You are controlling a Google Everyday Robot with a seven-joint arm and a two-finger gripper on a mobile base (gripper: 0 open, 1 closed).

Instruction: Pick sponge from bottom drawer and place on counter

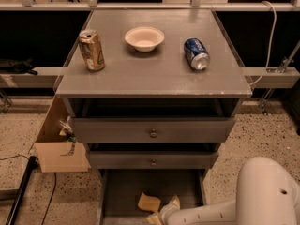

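Observation:
The pale yellow sponge [149,202] lies flat on the dark floor of the pulled-out bottom drawer [123,191], near its middle. My gripper [163,210] reaches into the drawer from the lower right on a white arm. It sits just right of and in front of the sponge. Its tan fingers [174,202] stand spread apart, and nothing is held between them. The grey counter [154,74] forms the cabinet top above.
On the counter stand a gold can [92,50], a white bowl [144,38] and a blue can [196,53] lying on its side. Two knobbed drawers [153,133] sit slightly open above the bottom drawer. A cardboard box [58,149] stands left of the cabinet.

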